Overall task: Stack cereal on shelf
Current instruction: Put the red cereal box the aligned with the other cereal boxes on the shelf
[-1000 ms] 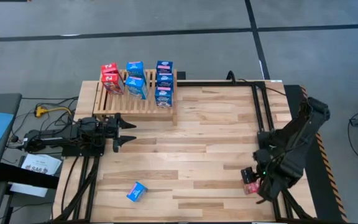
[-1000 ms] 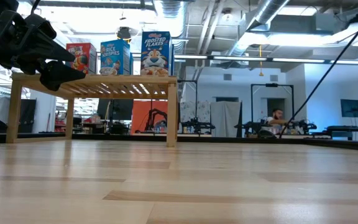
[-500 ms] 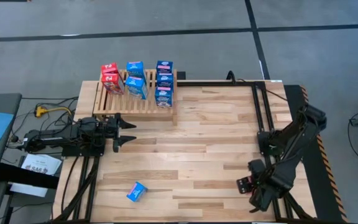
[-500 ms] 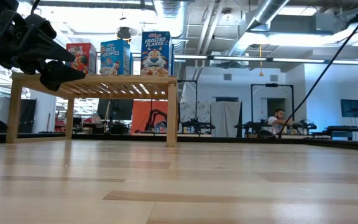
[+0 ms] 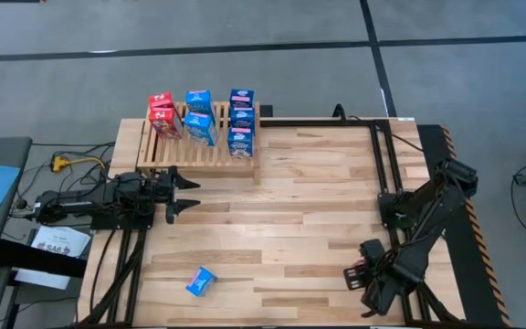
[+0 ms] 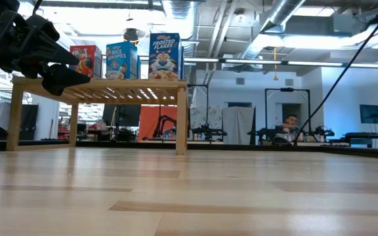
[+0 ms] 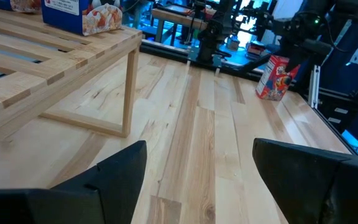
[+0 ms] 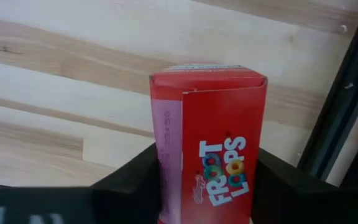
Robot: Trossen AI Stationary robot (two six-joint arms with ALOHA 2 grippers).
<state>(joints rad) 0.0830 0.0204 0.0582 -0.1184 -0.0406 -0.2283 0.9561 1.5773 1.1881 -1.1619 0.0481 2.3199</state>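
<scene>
Froot Loops box (image 8: 209, 144), red, sits clamped between the right gripper's (image 8: 204, 186) two dark fingers near the table's (image 5: 281, 219) front-right corner, while the left gripper (image 7: 197, 180), fingers spread wide and empty, waits beside the slatted shelf (image 5: 199, 151).

- Tabletop (image 5: 281, 210), filling the centre of the high view: light wood planks, smooth with a soft sheen.
- Shelf (image 5: 173, 153), upper left of the high view: pale bare wood slats, matt.
- Red cereal box (image 8: 211, 149), centre of the right wrist view: printed cardboard, slightly glossy.
- Right gripper (image 8: 204, 186), low in that view: dark matt plastic fingers clamped against the box's sides.
- Blue cereal box (image 5: 201, 281), lower left of the high view: printed cardboard.
- Left gripper (image 7: 197, 180), fingers spread: dark matt plastic.
</scene>
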